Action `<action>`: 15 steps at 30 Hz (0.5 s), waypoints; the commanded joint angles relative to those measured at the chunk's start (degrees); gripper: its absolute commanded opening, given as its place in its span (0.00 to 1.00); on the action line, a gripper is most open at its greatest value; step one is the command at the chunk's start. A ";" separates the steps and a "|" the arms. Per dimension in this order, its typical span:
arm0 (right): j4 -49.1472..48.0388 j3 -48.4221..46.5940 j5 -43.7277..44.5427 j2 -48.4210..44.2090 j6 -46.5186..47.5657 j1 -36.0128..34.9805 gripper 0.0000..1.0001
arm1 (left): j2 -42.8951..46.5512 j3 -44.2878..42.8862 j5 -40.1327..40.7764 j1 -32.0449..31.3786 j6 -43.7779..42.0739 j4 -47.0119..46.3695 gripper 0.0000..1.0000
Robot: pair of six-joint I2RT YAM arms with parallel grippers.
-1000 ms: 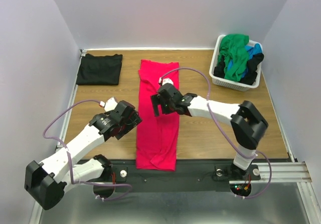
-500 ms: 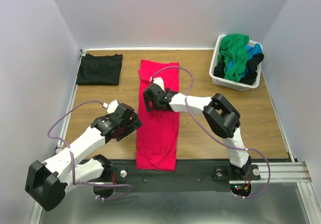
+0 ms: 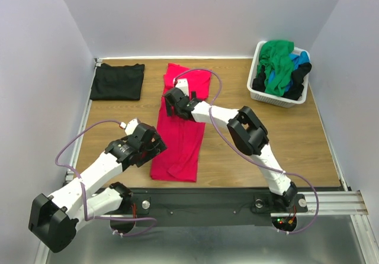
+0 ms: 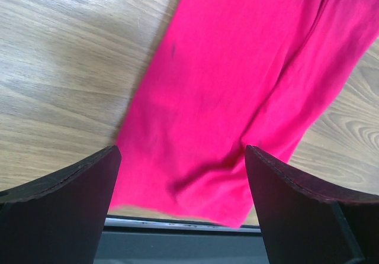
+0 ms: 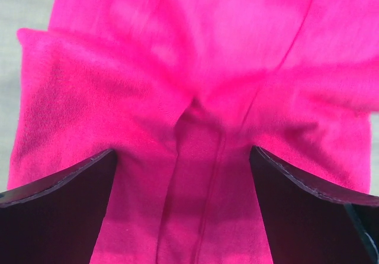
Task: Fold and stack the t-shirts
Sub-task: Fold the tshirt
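Note:
The bright pinkish-red t-shirt lies as a long folded strip down the middle of the table, slanting left toward the near end. My right gripper is open and low over its far part. In the right wrist view the open gripper straddles bunched pink cloth. My left gripper is open beside the shirt's near left edge. In the left wrist view the open gripper hovers above the shirt's near end. A folded black t-shirt lies at the back left.
A white laundry basket stands at the back right, holding green, blue and black shirts. The table's front edge and black rail run just beyond the pink shirt's near end. White walls enclose the table.
My right gripper has swept left and back along the pink shirt. The shirt's near end has slid left and away from the front edge. The left gripper has barely moved.

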State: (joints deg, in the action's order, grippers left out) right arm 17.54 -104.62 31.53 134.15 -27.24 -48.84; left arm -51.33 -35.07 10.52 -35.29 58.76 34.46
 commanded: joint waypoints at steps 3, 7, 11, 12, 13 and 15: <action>2.41 -6.21 2.22 4.90 6.14 4.80 1.00 | -0.52 0.62 0.73 1.10 -1.02 -0.27 0.99; 2.59 -6.13 0.38 3.67 9.22 7.35 1.00 | -1.84 0.53 -0.24 1.71 -2.07 -1.58 0.99; 2.59 -5.77 -3.93 3.23 11.60 8.06 1.00 | -3.78 0.62 -3.58 2.24 -3.30 -4.57 0.99; 2.59 -5.69 -5.58 3.23 12.04 8.06 1.00 | -4.39 0.96 -3.75 2.24 -3.30 -4.49 0.99; 2.59 -5.68 -6.04 3.23 12.56 8.06 1.00 | -4.65 1.32 -3.67 2.33 -3.22 -4.40 0.99; 2.59 -5.33 -6.22 2.44 13.62 7.97 1.00 | -5.27 2.28 -3.58 2.59 -2.34 -4.22 0.99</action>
State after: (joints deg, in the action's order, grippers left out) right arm 16.95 -110.10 27.92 137.38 -17.96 -40.56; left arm -55.57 -34.85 7.66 -33.28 56.84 31.05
